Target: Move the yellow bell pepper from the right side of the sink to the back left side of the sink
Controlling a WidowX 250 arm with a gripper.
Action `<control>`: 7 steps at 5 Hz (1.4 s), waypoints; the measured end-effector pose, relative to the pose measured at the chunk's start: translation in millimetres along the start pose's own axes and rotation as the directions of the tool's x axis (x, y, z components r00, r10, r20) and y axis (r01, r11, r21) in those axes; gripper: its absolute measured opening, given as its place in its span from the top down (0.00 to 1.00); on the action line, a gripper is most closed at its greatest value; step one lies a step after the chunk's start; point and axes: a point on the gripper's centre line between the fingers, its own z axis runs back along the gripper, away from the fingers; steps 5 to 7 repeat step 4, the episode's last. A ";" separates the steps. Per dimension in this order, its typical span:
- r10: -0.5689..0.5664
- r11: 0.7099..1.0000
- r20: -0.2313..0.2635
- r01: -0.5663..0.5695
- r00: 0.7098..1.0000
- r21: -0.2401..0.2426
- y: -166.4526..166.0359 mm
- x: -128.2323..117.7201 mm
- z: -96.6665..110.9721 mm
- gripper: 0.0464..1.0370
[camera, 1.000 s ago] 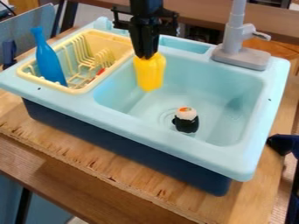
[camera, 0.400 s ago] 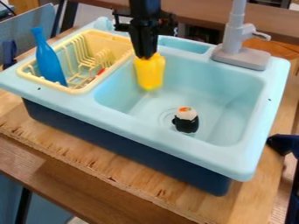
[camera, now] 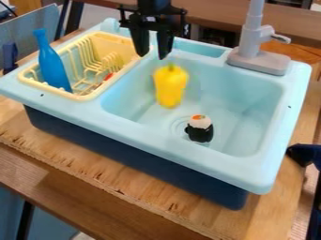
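The black gripper [camera: 152, 54] hangs open over the back left of the sink basin [camera: 251, 98], its two fingers apart with nothing between them. Just below and slightly right of the fingertips is a yellow bell pepper [camera: 170, 86], upright with its stem end up and apart from the gripper. Nearer the front of the basin, a sushi roll toy [camera: 200, 129], white on top with an orange spot and black below, stands by the drain.
Left of the basin, a yellow dish rack [camera: 85, 97] holds a blue bottle [camera: 53, 65] leaning in it and a small red item. A grey faucet [camera: 258, 60] rises at the basin's back right. Something dark lies at the right edge.
The gripper has opened and let go of the yellow pepper. The pepper has dropped a little down and to the right.
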 end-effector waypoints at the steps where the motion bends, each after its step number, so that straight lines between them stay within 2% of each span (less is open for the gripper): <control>1: 0.006 1.000 0.024 -0.006 1.000 0.004 -0.5 0.6 6.5 0.14; 2: 0.007 1.000 0.050 -0.007 0.999 0.014 -1.1 -1.6 20.2 0.03; 3: 0.012 1.000 0.095 -0.014 0.995 0.021 -7.1 -13.3 48.8 0.04; 4: 0.010 0.999 -0.008 -0.010 1.000 0.050 -13.7 -34.0 66.0 0.04; 7: 0.010 0.999 -0.008 -0.010 1.000 0.050 -13.7 -34.0 66.0 0.04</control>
